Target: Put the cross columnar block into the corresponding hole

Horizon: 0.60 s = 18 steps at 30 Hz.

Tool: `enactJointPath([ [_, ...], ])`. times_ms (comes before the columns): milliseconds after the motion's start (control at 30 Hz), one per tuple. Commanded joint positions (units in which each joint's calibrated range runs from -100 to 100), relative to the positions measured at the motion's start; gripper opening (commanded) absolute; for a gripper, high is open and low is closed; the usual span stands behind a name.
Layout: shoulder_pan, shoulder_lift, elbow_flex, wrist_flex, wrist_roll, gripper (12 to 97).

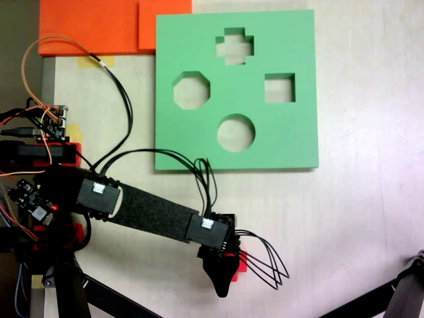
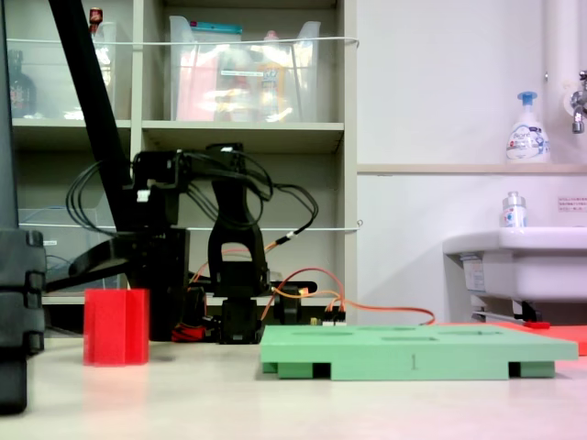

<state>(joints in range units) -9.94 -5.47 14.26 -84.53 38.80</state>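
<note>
The green foam board [image 1: 271, 139] lies flat on the table [image 1: 371, 218], its plus-shaped cutout [image 1: 234, 46] near the far edge. The arm reaches below it in a fixed view; its gripper [image 1: 225, 278] covers the red cross block [image 2: 116, 326], grip state unclear.
</note>
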Motion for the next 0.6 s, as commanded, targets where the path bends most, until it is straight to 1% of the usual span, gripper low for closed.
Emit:
enactJointPath([
  [0, -0.2, 0.3, 3.5, -0.4, -0.5, 95.8],
  [567, -1.1, 7.3, 5.1, 0.5, -1.3, 95.5],
])
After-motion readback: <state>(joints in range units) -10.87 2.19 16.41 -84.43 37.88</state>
